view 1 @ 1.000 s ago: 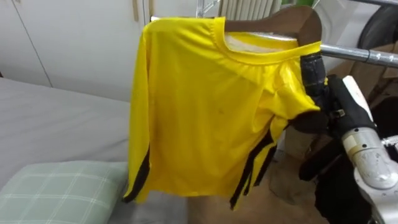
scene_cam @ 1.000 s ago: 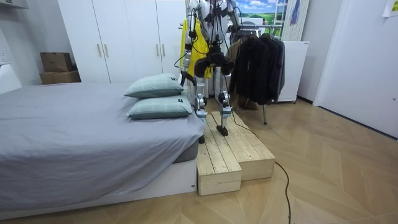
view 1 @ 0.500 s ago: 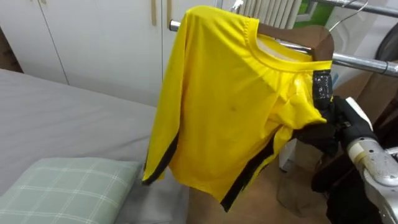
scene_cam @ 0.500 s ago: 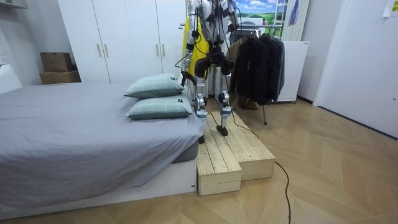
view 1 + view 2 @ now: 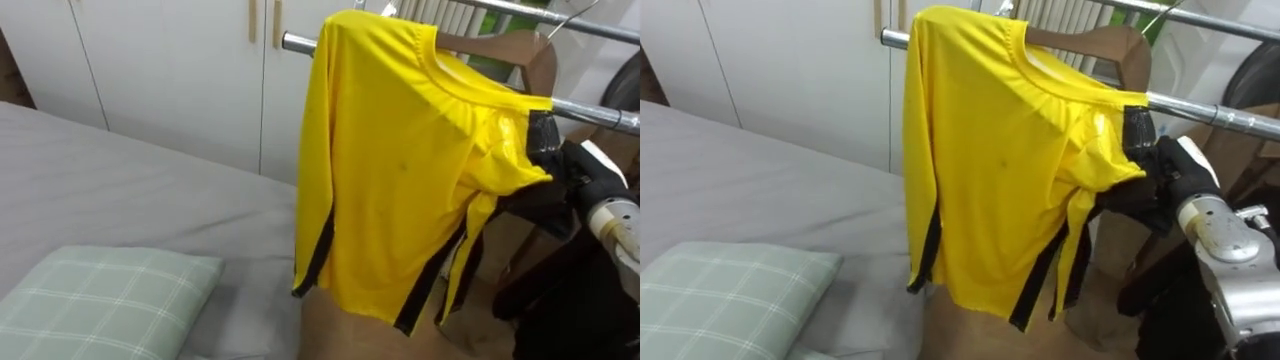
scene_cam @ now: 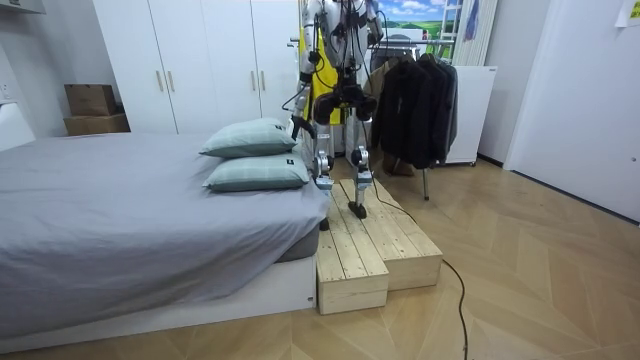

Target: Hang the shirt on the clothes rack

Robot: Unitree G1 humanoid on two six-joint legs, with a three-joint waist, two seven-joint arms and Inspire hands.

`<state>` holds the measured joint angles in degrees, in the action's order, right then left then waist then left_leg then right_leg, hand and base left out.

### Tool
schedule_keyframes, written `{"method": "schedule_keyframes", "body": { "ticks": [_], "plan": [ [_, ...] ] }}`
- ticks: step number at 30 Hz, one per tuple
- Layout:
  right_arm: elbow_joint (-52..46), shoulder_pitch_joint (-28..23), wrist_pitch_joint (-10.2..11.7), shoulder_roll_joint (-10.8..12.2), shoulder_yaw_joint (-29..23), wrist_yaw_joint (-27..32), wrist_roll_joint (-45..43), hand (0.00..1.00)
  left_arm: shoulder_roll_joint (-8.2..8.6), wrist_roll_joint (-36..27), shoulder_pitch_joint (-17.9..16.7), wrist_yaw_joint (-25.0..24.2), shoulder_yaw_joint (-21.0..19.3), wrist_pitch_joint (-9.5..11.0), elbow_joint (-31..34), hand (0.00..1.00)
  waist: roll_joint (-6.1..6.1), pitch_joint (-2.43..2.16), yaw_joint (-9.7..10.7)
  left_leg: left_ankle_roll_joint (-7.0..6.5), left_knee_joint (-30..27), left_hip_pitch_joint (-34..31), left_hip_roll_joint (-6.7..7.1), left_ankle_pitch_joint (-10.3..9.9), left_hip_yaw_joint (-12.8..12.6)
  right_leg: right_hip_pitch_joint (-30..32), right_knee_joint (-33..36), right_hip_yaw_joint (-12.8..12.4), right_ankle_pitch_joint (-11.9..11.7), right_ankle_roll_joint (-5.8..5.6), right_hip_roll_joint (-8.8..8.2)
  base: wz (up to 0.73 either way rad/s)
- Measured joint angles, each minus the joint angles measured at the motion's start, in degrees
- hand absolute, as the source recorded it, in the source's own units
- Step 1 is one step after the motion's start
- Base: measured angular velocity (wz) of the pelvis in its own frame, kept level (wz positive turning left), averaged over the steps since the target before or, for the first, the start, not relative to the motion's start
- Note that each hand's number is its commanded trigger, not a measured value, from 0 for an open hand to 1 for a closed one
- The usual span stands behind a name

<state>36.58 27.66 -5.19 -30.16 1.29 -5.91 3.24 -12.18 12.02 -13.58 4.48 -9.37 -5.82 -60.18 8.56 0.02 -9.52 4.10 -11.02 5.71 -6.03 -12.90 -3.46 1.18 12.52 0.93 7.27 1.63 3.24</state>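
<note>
Up by the two metal rails [image 5: 600, 112], my right hand [image 5: 1155, 185] is clamped on the shoulder end of the one yellow shirt [image 5: 400, 170]. My dark fingers sit on top of the bunched cloth and my thumb sits under it. The shirt is on one brown wooden hanger [image 5: 520, 55], and the hanger top pokes out just above my hand. The rest of the shirt hangs down and off to the left of my hand, with black stripes along its sides.

Lower down, far to the left of my hand, is one gray bed [image 5: 100, 180]. I count two green checked pillows on it, one [image 6: 250, 137] behind the other [image 6: 258, 172]. White cupboard doors [image 5: 170, 70] stand behind the shirt.

I stand on wooden steps [image 6: 375, 250] beside the bed. Dark clothes [image 6: 415, 105] hang on the room view's right. My left hand [image 6: 297, 124] is low by my side, near the pillows.
</note>
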Motion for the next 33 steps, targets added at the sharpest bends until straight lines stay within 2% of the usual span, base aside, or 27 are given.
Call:
{"method": "schedule_keyframes", "body": {
  "ticks": [4, 9, 17, 22, 24, 28, 33],
  "plan": [
    [3.2, 0.0, 1.7, -0.7, 0.0, -0.5, -3.0, 1.0, 0.0, 1.2, -0.3, 0.0, 0.0, 0.2, 0.7, 0.0, 0.35, -0.14, -0.3, 0.0, -0.3, 0.1, 0.24, 0.0, 0.6, -0.1, 0.2, 0.5, 0.3, 0.04, -0.26, 0.08],
    [6.0, 0.0, 2.2, -0.9, 0.0, -1.7, -5.7, 1.0, -0.03, 1.3, -1.0, -0.1, 0.0, 1.0, 2.1, 0.0, 0.62, -0.08, -0.2, -0.14, -0.4, 0.0, 0.58, 0.2, 1.5, -0.4, 0.2, 1.2, 0.3, 0.03, -0.63, 0.08],
    [10.9, 0.0, 2.8, -0.9, 0.4, -3.6, -6.0, 1.0, -0.11, 2.6, -0.8, -0.1, 0.0, 0.9, 2.7, 0.0, 0.57, 0.18, -1.0, -0.13, 0.1, 0.0, 0.7, 0.2, 2.0, -0.7, 0.2, 1.8, 0.3, 0.02, -0.78, 0.03],
    [14.4, 0.0, 4.7, -0.9, 2.3, -4.6, -6.3, 1.0, -0.23, 2.6, -0.5, -0.1, 0.7, 0.9, 2.7, 0.0, 0.41, 0.35, -1.3, -0.09, 0.3, -0.2, 0.68, 0.2, 2.0, -0.4, 0.1, 1.8, 0.3, 0.02, -0.76, 0.0],
    [17.2, 0.0, 4.7, -0.9, 4.1, -5.4, -6.3, 1.0, -0.46, 2.6, -0.2, -0.1, 1.3, 0.9, 2.7, 0.0, 0.51, 0.44, -1.7, -0.09, 0.2, -0.6, 0.69, 0.2, 2.0, -0.1, 0.1, 1.8, 0.4, -0.01, -0.77, 0.0],
    [21.5, 0.0, 3.0, -0.3, 7.9, -8.2, -7.5, 1.0, -0.61, 2.6, 1.4, -0.3, 2.7, 1.1, 2.7, 0.0, 0.52, 1.21, -2.8, -0.09, -0.3, -1.5, 0.69, 0.2, 2.1, 0.9, 0.2, 2.0, 0.3, 0.0, -0.8, 0.0],
    [22.3, -0.1, 2.6, -0.3, 8.8, -10.1, -7.5, 1.0, -0.85, 2.6, 2.3, -1.2, 2.9, 1.2, 2.7, 0.0, 0.29, 1.22, -3.6, -0.1, -0.4, -2.6, 0.46, 0.2, 2.1, 1.8, 0.0, 1.9, 0.3, 0.05, -0.57, 0.0]
  ]
}}
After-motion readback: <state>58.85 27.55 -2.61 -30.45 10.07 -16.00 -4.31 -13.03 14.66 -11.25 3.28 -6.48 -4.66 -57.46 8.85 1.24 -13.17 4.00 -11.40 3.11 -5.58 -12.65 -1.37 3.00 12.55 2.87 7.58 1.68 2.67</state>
